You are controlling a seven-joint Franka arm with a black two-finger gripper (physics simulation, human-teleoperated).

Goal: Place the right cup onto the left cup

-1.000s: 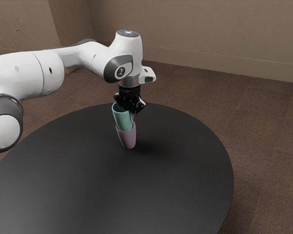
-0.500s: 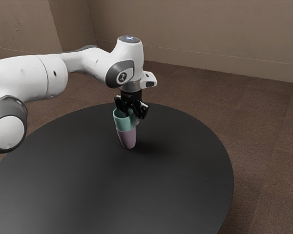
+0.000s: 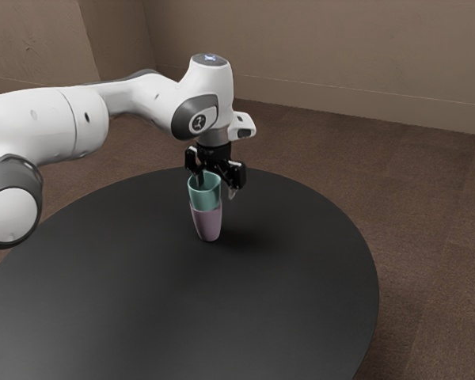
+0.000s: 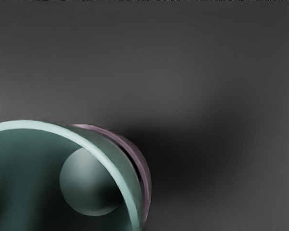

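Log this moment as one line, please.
gripper: open, at rim of teal cup | teal cup: upright, nested in pink cup | pink cup: upright on black table

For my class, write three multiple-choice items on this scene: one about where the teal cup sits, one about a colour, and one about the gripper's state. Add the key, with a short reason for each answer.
1. Where is the teal cup?
A) Beside the lower cup
B) In the mouth of the lower cup
C) Upside down on the floor

2. What colour is the lower cup?
A) Mauve
B) Yellow
C) Green

3. How does the gripper stand?
A) Shut, with nothing between its fingers
B) Shut on the lower cup
C) Open

Key:
1. B: the exterior view shows the teal cup rising out of the lower one.
2. A: its wall is mauve in the exterior view, as is its rim in the wrist view.
3. C: its fingers stand spread in the exterior view, one of them clear of both cups.
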